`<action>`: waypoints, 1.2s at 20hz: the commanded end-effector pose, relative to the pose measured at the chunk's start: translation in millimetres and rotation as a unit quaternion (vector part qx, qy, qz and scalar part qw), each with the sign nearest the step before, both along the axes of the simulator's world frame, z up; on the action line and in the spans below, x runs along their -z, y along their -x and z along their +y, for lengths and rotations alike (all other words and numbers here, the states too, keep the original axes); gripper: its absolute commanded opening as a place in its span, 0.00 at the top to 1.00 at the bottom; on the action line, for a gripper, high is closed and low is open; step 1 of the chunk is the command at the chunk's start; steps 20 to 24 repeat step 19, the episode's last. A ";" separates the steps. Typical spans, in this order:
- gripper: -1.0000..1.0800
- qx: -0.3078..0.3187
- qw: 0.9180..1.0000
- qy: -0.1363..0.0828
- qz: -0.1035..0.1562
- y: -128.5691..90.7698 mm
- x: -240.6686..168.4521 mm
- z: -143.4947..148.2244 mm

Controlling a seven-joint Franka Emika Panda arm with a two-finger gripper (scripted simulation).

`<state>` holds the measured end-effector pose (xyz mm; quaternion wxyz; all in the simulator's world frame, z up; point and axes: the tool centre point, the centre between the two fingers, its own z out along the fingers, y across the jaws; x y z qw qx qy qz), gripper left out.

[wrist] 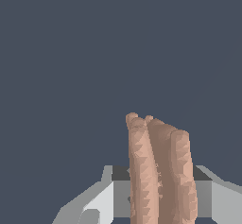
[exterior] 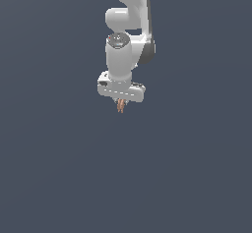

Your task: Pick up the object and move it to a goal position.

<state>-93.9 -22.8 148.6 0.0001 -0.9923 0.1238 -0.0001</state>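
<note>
The object [exterior: 120, 106] is a thin reddish-brown stick-like piece that pokes down from under the white hand of my gripper [exterior: 121, 101] in the exterior view. It hangs in mid-air against the plain dark grey background. In the wrist view the object [wrist: 159, 171] looks like a bundle of ribbed brownish-orange rods that stands between the grey-white fingers [wrist: 101, 200]. My gripper [wrist: 160, 206] is shut on it. The object's gripped end is hidden behind the gripper body.
The white arm [exterior: 129, 15] reaches down from the top of the exterior view. Around it there is only uniform dark grey, with no other object, edge or marker showing.
</note>
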 end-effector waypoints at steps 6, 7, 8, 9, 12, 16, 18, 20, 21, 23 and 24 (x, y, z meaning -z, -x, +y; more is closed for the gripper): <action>1.00 0.000 1.000 0.000 0.000 0.2 -57.1 1.0; 1.00 0.000 1.000 0.000 0.000 0.1 -62.5 1.2; 1.00 0.000 1.000 0.000 0.000 -0.1 -67.4 1.3; 1.00 0.000 1.000 0.000 0.000 -0.2 -71.8 1.4; 1.00 0.000 1.000 0.000 0.000 -0.6 -81.6 1.6; 1.00 0.000 1.000 0.000 0.000 -1.5 -86.9 1.9; 1.00 0.000 1.000 0.000 0.000 -2.0 -86.3 1.9; 1.00 0.000 1.000 0.000 0.000 -2.1 -86.1 1.9; 1.00 0.000 1.000 0.000 0.000 -2.1 -86.1 1.9; 1.00 0.000 1.000 0.000 0.000 -2.1 -86.1 1.9; 1.00 0.000 1.000 0.000 0.000 -2.1 -86.1 1.9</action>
